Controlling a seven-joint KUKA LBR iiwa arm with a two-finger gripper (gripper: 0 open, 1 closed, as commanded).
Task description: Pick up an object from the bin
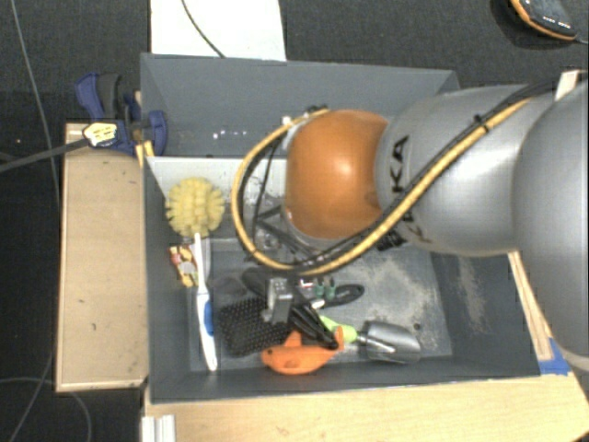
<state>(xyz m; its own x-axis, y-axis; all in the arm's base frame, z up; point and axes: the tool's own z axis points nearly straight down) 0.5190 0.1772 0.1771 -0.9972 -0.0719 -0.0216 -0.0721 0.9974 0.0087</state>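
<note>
My gripper (276, 300) hangs low over the front middle of the bin, under the arm's orange cover. Right below and to its left lies a black bristled brush head (241, 325). An orange plastic piece (293, 358) sits in front of it against the near wall. A black and green tool (333, 294) lies just right of the gripper, and a silver-grey trowel blade lies further right. Whether the gripper touches any of them is hidden by its own body.
A yellow round scrubber (194, 205) on a long white handle (204, 316) runs along the left wall, with a small figure-like item (184, 265) beside it. The arm covers the bin's middle and right.
</note>
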